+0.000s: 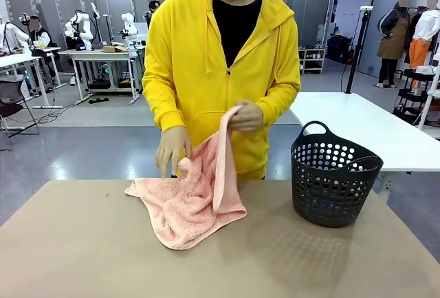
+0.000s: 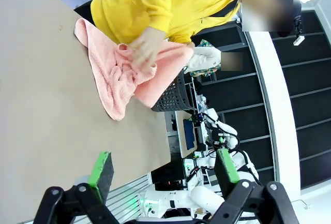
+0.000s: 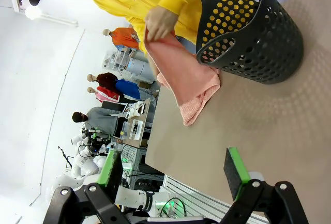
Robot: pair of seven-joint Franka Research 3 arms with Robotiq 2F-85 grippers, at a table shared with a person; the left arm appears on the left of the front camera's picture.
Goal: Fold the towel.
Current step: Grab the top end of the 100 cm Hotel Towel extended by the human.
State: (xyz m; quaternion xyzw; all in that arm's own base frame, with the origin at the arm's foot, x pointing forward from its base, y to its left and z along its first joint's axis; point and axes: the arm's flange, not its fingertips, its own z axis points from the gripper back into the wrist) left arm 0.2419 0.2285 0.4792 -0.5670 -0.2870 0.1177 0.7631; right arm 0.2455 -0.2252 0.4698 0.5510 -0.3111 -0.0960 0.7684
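Two open, empty: L end effector point(image 2: 162, 154), R end effector point(image 3: 171, 154); front: hand point(image 1: 246, 115) lifts towel point(image 1: 192, 205) nr basket point(image 1: 330, 188).

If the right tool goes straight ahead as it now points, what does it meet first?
Probably the bare table, just short of the towel; depth is unclear.

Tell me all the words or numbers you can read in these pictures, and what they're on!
No text can be read.
The towel, the basket and the person's yellow hoodie carry no print.
A screen beyond the table's edge in the left wrist view is too small and blurred to read.
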